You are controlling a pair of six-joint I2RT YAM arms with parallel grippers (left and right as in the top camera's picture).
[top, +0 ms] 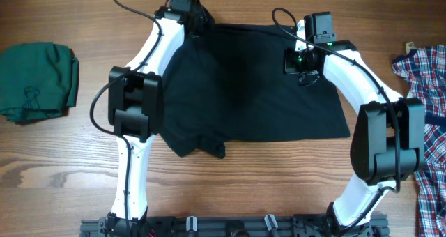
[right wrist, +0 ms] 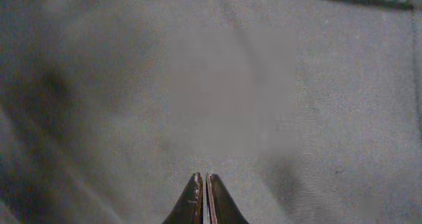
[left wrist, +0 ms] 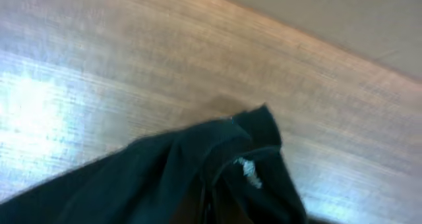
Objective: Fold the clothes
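Clothes [top: 244,83] in the form of one large black shirt are laid out across the middle of the wooden surface [top: 279,174], between the two arms. The fabric is spread mostly flat. Its near left corner is bunched into a loose fold, and its near right edge is drawn out into a straight line. The far edge of the clothes is reached by both arms.

The left gripper [top: 191,19] is placed at the far left corner of the clothes and is closed. In the left wrist view its fingers cannot be made out, but a ridge of black fabric [left wrist: 217,165] is seen gathered and raised off the wood towards the camera. A small white label [left wrist: 247,172] is exposed in the fold, so the cloth is taken to be pinched there.

The right gripper [top: 309,75] is positioned over the far right part of the clothes. In the right wrist view its fingers [right wrist: 206,194] are pressed together tip to tip above smooth dark fabric [right wrist: 231,99], and nothing is clamped between them. Whether the tips are resting on the cloth cannot be told.

A folded dark green garment [top: 35,80] is set well apart at the left edge of the surface. A red, white and blue plaid shirt [top: 428,118] is draped at the right edge.
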